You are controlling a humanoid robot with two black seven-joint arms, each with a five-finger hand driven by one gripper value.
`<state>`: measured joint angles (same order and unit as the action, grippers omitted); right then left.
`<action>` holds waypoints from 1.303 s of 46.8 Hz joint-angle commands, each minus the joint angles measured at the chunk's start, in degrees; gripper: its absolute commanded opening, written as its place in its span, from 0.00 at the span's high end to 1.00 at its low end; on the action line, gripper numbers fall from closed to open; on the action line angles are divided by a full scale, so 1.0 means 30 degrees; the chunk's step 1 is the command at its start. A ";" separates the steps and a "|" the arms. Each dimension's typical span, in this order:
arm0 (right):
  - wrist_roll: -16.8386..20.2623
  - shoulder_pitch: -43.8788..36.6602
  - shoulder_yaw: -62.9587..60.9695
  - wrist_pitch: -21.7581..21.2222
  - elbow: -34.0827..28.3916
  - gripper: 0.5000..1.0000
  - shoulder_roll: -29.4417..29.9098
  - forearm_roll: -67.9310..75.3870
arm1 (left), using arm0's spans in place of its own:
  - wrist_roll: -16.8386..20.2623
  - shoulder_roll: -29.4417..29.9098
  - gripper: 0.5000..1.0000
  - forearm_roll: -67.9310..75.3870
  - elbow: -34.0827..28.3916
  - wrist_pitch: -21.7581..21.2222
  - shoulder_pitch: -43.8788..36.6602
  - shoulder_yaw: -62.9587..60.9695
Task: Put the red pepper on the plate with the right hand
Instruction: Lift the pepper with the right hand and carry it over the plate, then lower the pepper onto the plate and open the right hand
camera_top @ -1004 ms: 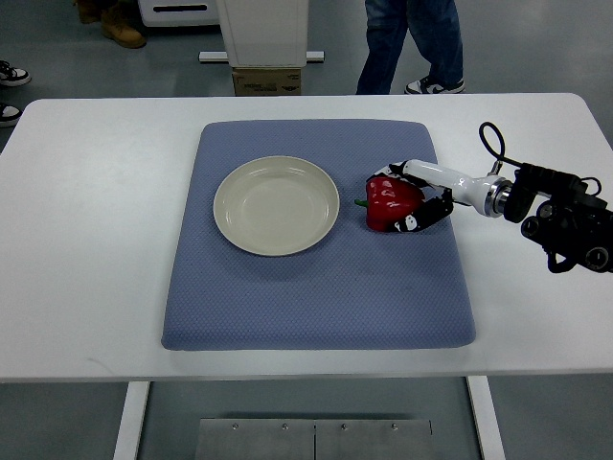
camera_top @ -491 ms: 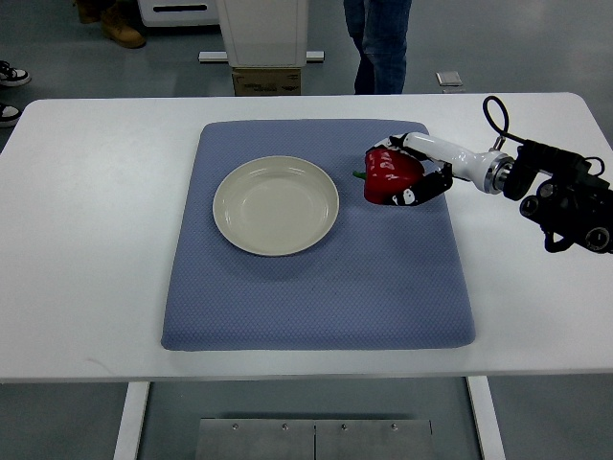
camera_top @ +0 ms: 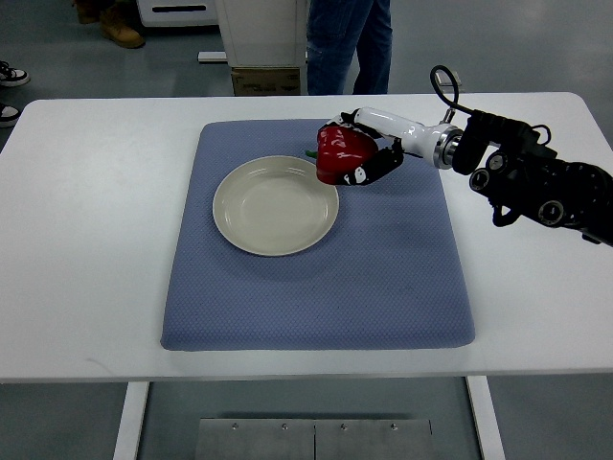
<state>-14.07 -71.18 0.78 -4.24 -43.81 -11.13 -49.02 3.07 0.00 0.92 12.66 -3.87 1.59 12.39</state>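
Since a second ago the right hand (camera_top: 359,153) has carried the red pepper (camera_top: 340,154) up and to the left across the blue mat (camera_top: 316,278), from a spot well right of the plate (camera_top: 275,204) to the plate's upper right edge. Now the pepper hangs just over that rim, its lower left side overlapping the plate's edge in the picture; whether it touches the plate I cannot tell from this steep angle. Its green stem (camera_top: 311,151) pokes out to the left, toward the far side of the mat.

White and black fingers (camera_top: 367,172) are curled tight around the pepper, one set wrapping over the top and another hooked under its right side, so the hand has a firm grasp of it. Behind the hand, a white forearm runs back to the right into a black wrist and arm assembly (camera_top: 532,182), with a loop of black cable (camera_top: 444,81) standing up above the joint. That arm sits further left over the table than it did half a second ago.

Cream coloured and round, the plate sits on the left half of the mat with nothing in its well. Mat and plate lie where they were on the white table (camera_top: 86,240).

Beyond the table's far edge a person in blue jeans (camera_top: 350,43) has walked left, now standing just behind the mat's top edge, near a white stand (camera_top: 261,34) and a cardboard box (camera_top: 267,80).
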 commanded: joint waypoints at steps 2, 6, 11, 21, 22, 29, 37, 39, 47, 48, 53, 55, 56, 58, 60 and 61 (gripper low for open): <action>0.0382 -0.0121 -0.0025 0.0036 0.0044 1.00 0.0662 0.0080 | 0.0032 0.0000 0.00 0.0016 -0.0002 -0.0001 -0.0003 0.0000; 0.0675 -0.0267 -0.0054 0.0036 0.0131 1.00 0.1248 0.0344 | 0.0003 0.0000 0.00 -0.0013 -0.0002 -0.0001 -0.0003 0.0000; 0.0997 -0.0355 -0.0025 0.0036 0.0278 1.00 0.1922 0.0578 | 0.0003 0.0000 0.00 0.0016 -0.0002 -0.0001 -0.0003 0.0000; 0.1379 -0.0502 -0.0025 0.0065 0.0307 1.00 0.3006 0.0579 | 0.0003 0.0000 0.00 0.0016 -0.0002 -0.0001 -0.0003 0.0000; 0.1379 -0.0502 -0.0054 0.0065 0.0307 1.00 0.3095 0.0579 | 0.0003 0.0000 0.00 0.0016 -0.0002 -0.0001 -0.0003 0.0029; 0.1350 -0.0443 -0.0054 0.0065 0.0307 1.00 0.3593 0.0637 | 0.0003 0.0000 0.00 0.0016 -0.0002 -0.0001 -0.0003 0.0000; 0.1203 -0.0180 -0.0229 0.0212 0.0278 1.00 0.3711 0.0842 | 0.0003 0.0000 0.00 0.0016 -0.0002 -0.0001 -0.0003 0.0000; 0.1174 -0.0005 -0.0405 0.0212 0.0278 1.00 0.3711 0.0842 | 0.0003 0.0000 0.00 0.0016 -0.0002 -0.0001 -0.0003 0.0000; 0.1115 0.0581 -0.0493 0.0241 0.0249 1.00 0.3711 0.0842 | 0.0003 0.0000 0.00 0.0016 -0.0002 -0.0001 -0.0003 0.0000; 0.1086 0.0640 -0.0493 0.0241 0.0249 1.00 0.3711 0.0842 | 0.0003 0.0000 0.00 0.0016 -0.0002 -0.0001 -0.0003 0.0000; 0.1057 0.0962 -0.0464 0.0241 0.0249 1.00 0.3711 0.0813 | 0.0003 0.0000 0.00 -0.0013 -0.0002 -0.0001 -0.0003 0.0000; 0.1086 0.1109 -0.0464 0.0241 0.0278 1.00 0.3711 0.0813 | 0.0003 0.0000 0.00 0.0016 -0.0002 -0.0001 -0.0003 0.0000; 0.1057 0.1138 -0.0464 0.0241 0.0278 1.00 0.3711 0.0813 | 0.0003 0.0000 0.00 -0.0013 -0.0002 -0.0001 -0.0003 0.0000; 0.1086 0.1255 -0.0464 0.0241 0.0278 1.00 0.3711 0.0784 | 0.0003 0.0000 0.00 0.0016 -0.0002 -0.0001 -0.0003 0.0029; 0.1086 0.1285 -0.0464 0.0299 0.0307 1.00 0.3711 0.0784 | 0.0003 0.0000 0.00 -0.0013 -0.0002 -0.0001 -0.0003 0.0000; 0.1086 0.1314 -0.0464 0.0358 0.0307 1.00 0.3711 0.0784 | 0.0003 0.0000 0.00 0.0015 -0.0002 -0.0001 -0.0003 0.0000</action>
<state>-10.89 -67.45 -0.62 -3.47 -42.95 0.01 -46.64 3.08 0.00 0.95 12.65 -3.87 1.58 12.40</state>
